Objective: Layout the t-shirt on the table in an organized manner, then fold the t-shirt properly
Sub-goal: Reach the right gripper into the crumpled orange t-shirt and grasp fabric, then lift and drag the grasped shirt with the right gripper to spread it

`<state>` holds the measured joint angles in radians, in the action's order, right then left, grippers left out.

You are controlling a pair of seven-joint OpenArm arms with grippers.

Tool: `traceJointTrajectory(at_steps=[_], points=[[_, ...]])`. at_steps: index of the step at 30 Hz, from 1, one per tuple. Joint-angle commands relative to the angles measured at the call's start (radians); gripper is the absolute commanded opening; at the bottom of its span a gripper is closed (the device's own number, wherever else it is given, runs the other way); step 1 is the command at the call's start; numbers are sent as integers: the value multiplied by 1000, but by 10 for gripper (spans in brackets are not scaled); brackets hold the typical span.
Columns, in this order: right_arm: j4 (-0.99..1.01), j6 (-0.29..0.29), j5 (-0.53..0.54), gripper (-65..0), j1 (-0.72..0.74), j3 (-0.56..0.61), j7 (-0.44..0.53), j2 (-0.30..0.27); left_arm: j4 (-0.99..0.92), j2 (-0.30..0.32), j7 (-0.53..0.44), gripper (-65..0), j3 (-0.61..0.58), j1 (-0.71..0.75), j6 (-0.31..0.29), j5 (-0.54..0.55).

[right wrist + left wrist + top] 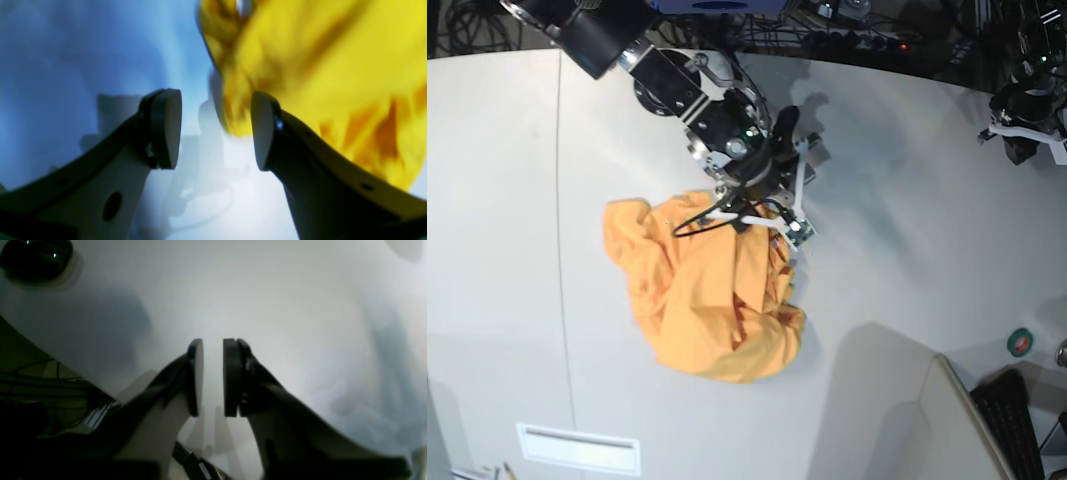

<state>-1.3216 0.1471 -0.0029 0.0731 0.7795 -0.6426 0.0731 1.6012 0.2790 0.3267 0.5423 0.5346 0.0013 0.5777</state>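
Orange-yellow cotton, the t-shirt (pixel 699 295) lies crumpled in a loose heap on the off-white table (pixel 887 250), near the middle of the base view and just to the right of the thin dark seam line (pixel 560 230) that runs down the tabletop. Its cloth is bunched into soft folds and ridges, with one lobe spread toward the left and a rounded bulge at the lower right; a thin black looping cable of the right arm shows near its upper edge. In the right wrist view the fabric (pixel 317 76) appears blurred, bright yellow with darker orange creases, and a small white patch shows at its top.

Right gripper (pixel 217 128): jaws standing wide apart over bare tabletop, with the edge of the shirt just beyond and beside the right-hand pad; nothing lies between the pads. In the base view this arm reaches in from the upper left and ends at the upper right edge of the heap.

Left gripper (pixel 213 376): pads drawn close together with only a narrow gap, holding nothing, above bare table well apart from the shirt. A dark rounded object (pixel 36 258) lies on the table in the corner of that view.
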Motion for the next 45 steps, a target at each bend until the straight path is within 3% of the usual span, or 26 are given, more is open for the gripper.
traceJointTrajectory(at_steps=[1,4,8,12,14,16,17,20,26,29,33,40,43,45], points=[[18,6,-3,-330,29,2,13,14,17,16,-22,-541,5,2,3,1],[112,10,-3,-330,66,2,68,24,17,16,-24,-541,3,8,3,1],[204,69,-3,-335,95,2,111,23,17,15,-22,-541,2,9,-5,1],[239,115,-3,-342,100,-2,169,15,17,12,-19,-543,0,2,-102,1],[242,131,-3,-432,100,-2,172,14,15,-2,-19,-543,-6,-6,-120,-2],[233,133,-1,-603,96,-2,172,8,14,-5,-19,-546,-34,-26,-120,-2],[212,131,4,-650,93,-2,172,-5,12,-5,-19,-548,-49,-34,-120,-3],[106,131,2,-650,44,-4,172,-31,12,-5,-24,-550,-103,-44,-120,-3],[-175,133,2,-650,-34,-4,166,-140,-14,-5,-25,-550,-195,-87,-120,-3],[-293,134,1,-650,-40,-12,99,-187,-46,-4,-25,-550,-221,-115,-120,-5],[-434,130,1,-650,-65,-131,30,-210,-74,-1,-25,-551,-250,-133,-120,-29],[-490,125,1,-650,-77,-358,-29,-221,-74,-47,-27,-541,-304,-164,-120,-241],[-494,84,1,-650,-74,-414,-29,-247,-75,-57,-27,-540,-291,-173,-120,-247],[-494,42,-1,-650,-68,-463,-29,-252,-75,-56,-27,-504,-291,-173,-120,-250]])
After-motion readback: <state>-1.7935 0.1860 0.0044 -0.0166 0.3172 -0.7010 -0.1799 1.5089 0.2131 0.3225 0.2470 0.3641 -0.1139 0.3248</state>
